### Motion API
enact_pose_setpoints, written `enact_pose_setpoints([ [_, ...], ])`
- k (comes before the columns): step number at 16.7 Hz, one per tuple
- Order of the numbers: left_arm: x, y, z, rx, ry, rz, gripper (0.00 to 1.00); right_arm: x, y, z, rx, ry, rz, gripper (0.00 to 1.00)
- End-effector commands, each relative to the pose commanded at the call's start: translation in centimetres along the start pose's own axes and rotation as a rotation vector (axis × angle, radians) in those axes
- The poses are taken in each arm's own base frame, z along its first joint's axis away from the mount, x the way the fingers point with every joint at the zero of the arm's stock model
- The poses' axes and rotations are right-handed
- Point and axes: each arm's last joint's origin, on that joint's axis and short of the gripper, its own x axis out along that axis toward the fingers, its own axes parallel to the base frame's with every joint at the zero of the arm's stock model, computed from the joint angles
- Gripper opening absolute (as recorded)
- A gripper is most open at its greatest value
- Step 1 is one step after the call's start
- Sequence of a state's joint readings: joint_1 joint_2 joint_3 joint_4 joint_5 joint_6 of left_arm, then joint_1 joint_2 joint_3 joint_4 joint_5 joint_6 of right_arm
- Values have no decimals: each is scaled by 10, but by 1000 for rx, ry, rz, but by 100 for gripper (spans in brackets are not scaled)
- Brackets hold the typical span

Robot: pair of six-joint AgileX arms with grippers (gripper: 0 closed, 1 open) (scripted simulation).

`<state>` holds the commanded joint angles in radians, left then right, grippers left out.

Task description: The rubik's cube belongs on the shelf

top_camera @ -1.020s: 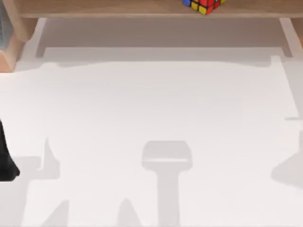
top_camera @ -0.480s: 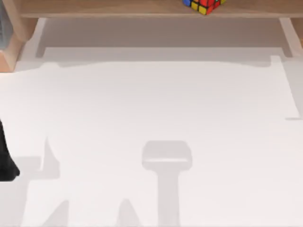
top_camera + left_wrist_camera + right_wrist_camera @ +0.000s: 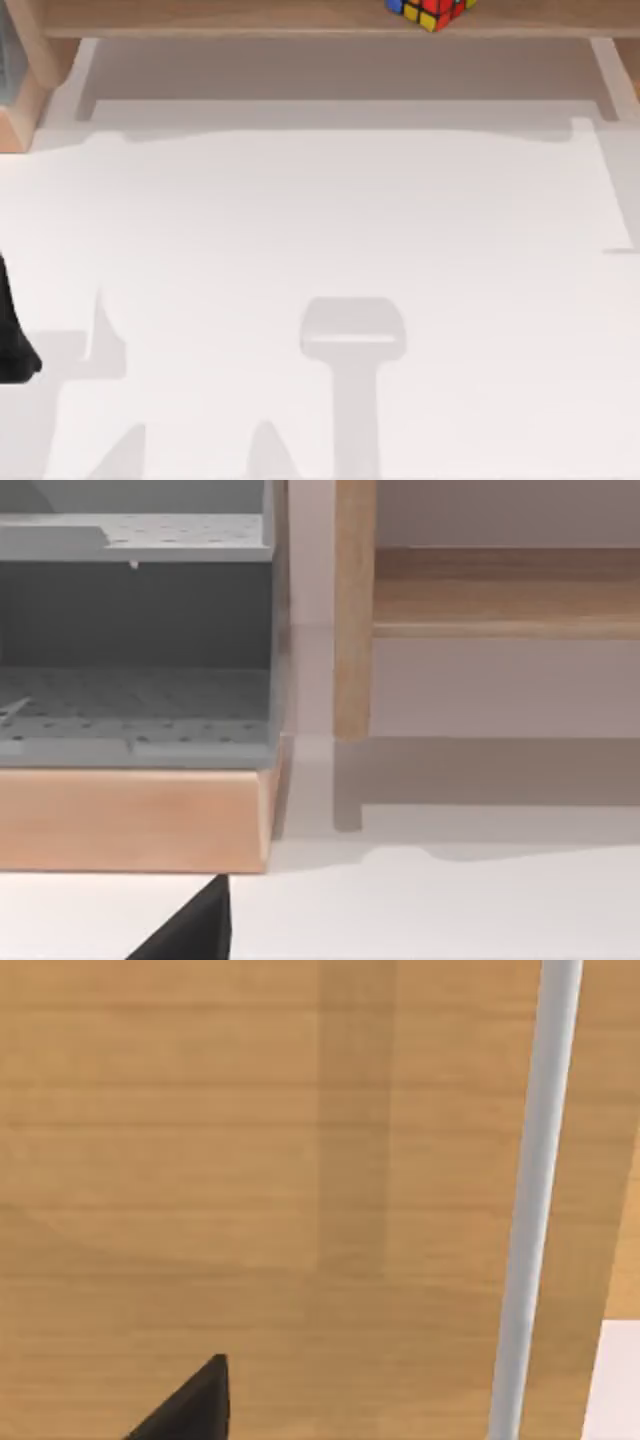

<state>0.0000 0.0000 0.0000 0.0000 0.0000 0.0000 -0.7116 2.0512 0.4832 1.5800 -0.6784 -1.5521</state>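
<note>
A plain white surface (image 3: 330,220) stretches below the long light-brown wooden shelf (image 3: 220,18) at the far edge. The small rubik's cube of red, yellow and blue stickers in a black grid (image 3: 432,10) already sits on that shelf board, right of centre. It looks light, rigid and smooth-faced; two opposite flat faces would suit a grip. The left arm (image 3: 12,340) rests at the surface's left edge; whether either hand is apart or together cannot be told.

Rubik's cube (image 3: 432,11) on shelf (image 3: 220,18)
</note>
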Motion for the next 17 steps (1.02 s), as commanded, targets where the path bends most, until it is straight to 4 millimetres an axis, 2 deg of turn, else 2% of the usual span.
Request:
enact_pose_setpoints([
  [2, 0, 0, 0, 0, 0, 0, 100, 9, 0, 0, 0, 0, 0, 100],
  [6, 0, 0, 0, 0, 0, 0, 100, 10, 0, 0, 0, 0, 0, 100],
  [17, 0, 0, 0, 0, 0, 0, 100, 10, 0, 0, 0, 0, 0, 17],
])
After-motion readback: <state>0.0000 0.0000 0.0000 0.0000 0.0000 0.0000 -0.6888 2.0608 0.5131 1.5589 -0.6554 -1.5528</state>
